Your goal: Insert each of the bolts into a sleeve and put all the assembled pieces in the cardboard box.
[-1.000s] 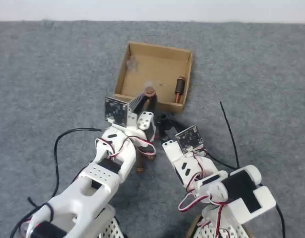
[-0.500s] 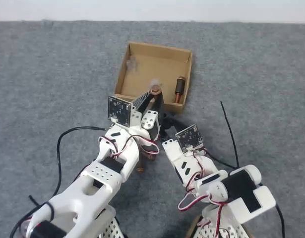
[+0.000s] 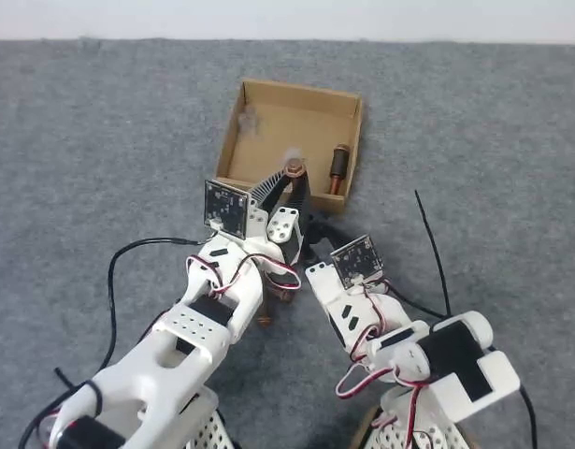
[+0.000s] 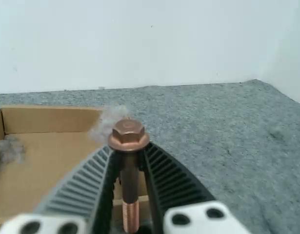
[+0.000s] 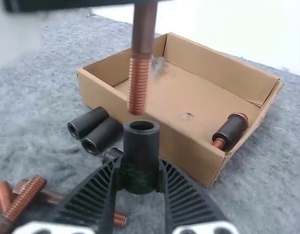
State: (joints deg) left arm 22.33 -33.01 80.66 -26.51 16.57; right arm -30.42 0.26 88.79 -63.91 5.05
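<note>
My left gripper (image 4: pixel 128 161) is shut on a copper bolt (image 4: pixel 128 165), held upright with its hex head (image 3: pixel 294 170) up, just in front of the cardboard box (image 3: pixel 233 131). My right gripper (image 5: pixel 138 170) is shut on a black sleeve (image 5: pixel 140 153) standing upright. The bolt's threaded end (image 5: pixel 138 92) hangs directly above the sleeve's open mouth, a small gap apart. One assembled bolt-and-sleeve (image 3: pixel 339 168) lies inside the box by its right wall, also seen as the assembled piece (image 5: pixel 229 129). Three loose sleeves (image 5: pixel 94 129) lie by the box's front wall.
Loose copper bolts (image 5: pixel 15 200) lie on the grey carpet near my right gripper. Another bolt (image 3: pixel 265 313) rests under the left arm. A black cable (image 3: pixel 435 248) runs along the carpet on the right. Fluff sits in the box's far corner (image 4: pixel 10 148).
The left gripper with the bolt shifted slightly right and toward the box over the first half second, arriving above the sleeve. Since then nothing has visibly moved.
</note>
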